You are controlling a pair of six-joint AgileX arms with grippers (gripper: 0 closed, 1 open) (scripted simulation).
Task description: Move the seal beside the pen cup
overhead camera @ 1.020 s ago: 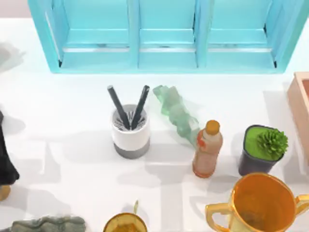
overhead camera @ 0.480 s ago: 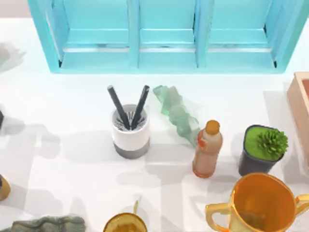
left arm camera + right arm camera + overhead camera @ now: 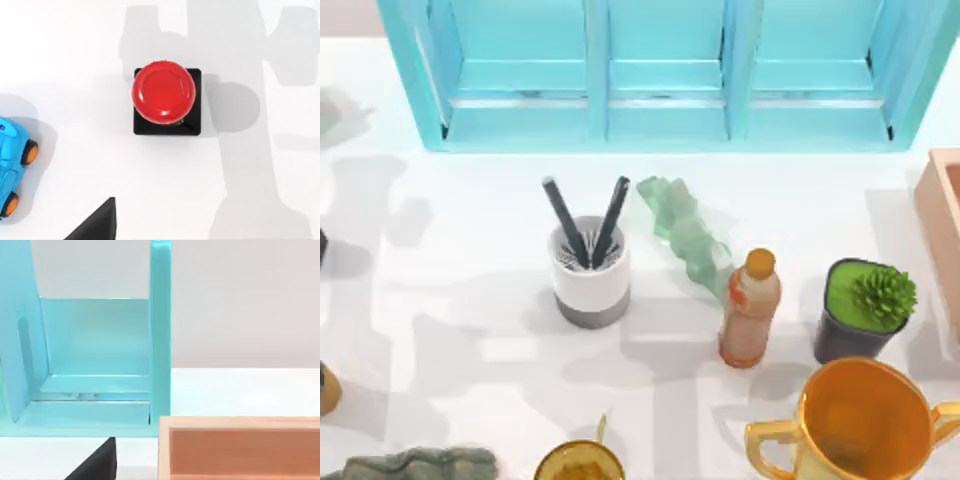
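Below, the left wrist sees a red-topped seal [image 3: 166, 100].

The pen cup [image 3: 590, 276] stands mid-table with bare table [image 3: 470, 250] open on its left side, toward the left edge. On its right, a pale green crumpled object [image 3: 685, 235] and an orange-capped bottle [image 3: 749, 310] crowd in — the gap there is narrow. Behind, the blue shelf unit [image 3: 660, 75] walls the far edge. Toward the near right corner stand a potted plant [image 3: 865, 308] and a large orange cup [image 3: 865, 425] — a cluttered stretch.
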